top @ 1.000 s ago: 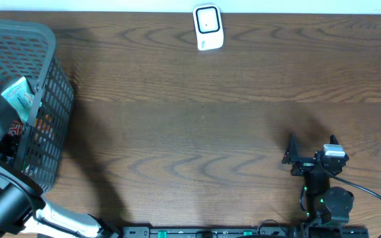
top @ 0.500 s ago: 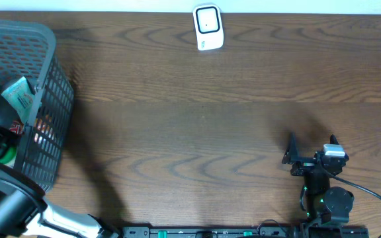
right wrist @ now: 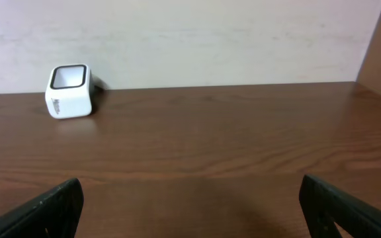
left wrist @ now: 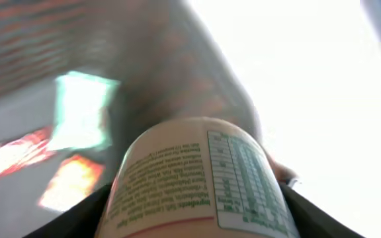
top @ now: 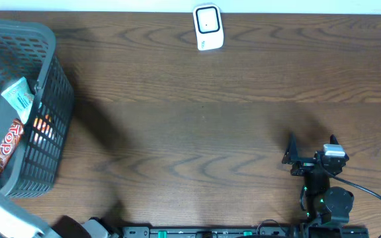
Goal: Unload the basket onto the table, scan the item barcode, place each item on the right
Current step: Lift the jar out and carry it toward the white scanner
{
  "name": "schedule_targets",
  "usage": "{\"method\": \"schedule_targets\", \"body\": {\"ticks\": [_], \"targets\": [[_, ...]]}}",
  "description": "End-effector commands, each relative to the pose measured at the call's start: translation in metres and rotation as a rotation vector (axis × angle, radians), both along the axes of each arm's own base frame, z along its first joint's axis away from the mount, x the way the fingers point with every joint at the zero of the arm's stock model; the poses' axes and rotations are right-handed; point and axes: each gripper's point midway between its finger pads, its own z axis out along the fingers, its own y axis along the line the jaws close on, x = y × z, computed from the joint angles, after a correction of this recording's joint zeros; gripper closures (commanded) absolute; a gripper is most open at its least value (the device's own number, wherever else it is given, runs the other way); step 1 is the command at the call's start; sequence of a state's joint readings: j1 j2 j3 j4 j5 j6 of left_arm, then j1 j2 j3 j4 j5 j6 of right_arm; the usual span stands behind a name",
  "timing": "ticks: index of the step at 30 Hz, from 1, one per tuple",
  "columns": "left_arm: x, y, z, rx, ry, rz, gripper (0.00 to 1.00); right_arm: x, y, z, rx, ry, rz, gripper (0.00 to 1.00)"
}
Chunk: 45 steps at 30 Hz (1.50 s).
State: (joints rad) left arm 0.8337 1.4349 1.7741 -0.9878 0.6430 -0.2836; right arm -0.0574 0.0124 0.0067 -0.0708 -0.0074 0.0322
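The left gripper (left wrist: 197, 215) is clamped on a white bottle (left wrist: 200, 168), its green-printed label panel facing the wrist camera between the two dark fingers. A second ago this arm was down in the grey basket (top: 48, 132); now it has risen clear of it and out of the overhead view, so the pick looks done. The white scanner (top: 208, 28) stands well apart at the table's far edge. The right gripper (right wrist: 197, 208) rests spread wide, empty.

Table (top: 204, 119): dark wood, plain grain, low sheen.
Basket (top: 51, 132), left edge: grey matt plastic lattice.
Scanner (top: 208, 28), top centre: white glossy plastic.
Bottle (left wrist: 200, 178): smooth cream printed label.
Wrapper (top: 5, 149), lower left: glossy red film.
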Motion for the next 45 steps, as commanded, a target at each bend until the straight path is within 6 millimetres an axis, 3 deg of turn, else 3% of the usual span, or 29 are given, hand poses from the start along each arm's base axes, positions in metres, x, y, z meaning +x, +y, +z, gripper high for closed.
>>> {"method": "schedule_targets", "body": {"ticks": [1,3,7,14,23,28,29,33,38,45], "targets": [[0.014,-0.060,0.053,-0.067,-0.205,-0.197,0.34,0.000,0.002,-0.001,-0.015,0.002,0.008,0.01],[0.021,-0.080,0.063,-0.076,-0.238,-0.255,0.33,0.000,0.002,-0.001,-0.015,0.002,0.008,0.01],[0.036,-0.121,0.061,-0.096,-0.229,-0.377,0.33,0.000,0.002,-0.001,-0.015,0.002,0.008,0.01],[0.070,-0.214,0.029,-0.135,-0.136,-0.647,0.33,0.000,0.002,-0.001,-0.015,0.002,0.008,0.01],[0.095,-0.319,-0.067,-0.074,0.127,-0.857,0.33,0.000,0.002,-0.001,-0.015,0.002,0.008,0.01],[0.089,-0.361,-0.131,0.002,0.306,-0.951,0.33,0.000,0.002,-0.001,-0.015,0.002,0.008,0.01],[0.085,-0.376,-0.154,0.019,0.371,-0.984,0.33,0.000,0.002,-0.001,-0.015,0.002,0.008,0.01],[0.075,-0.408,-0.196,0.040,0.464,-1.093,0.33,0.000,0.002,-0.001,-0.015,0.002,0.008,0.01],[0.066,-0.436,-0.247,0.059,0.568,-1.188,0.33,0.000,0.002,-0.001,-0.015,0.002,0.008,0.01],[0.056,-0.450,-0.319,0.052,0.732,-1.220,0.33,0.000,0.002,-0.001,-0.015,0.002,0.008,0.01]]}}
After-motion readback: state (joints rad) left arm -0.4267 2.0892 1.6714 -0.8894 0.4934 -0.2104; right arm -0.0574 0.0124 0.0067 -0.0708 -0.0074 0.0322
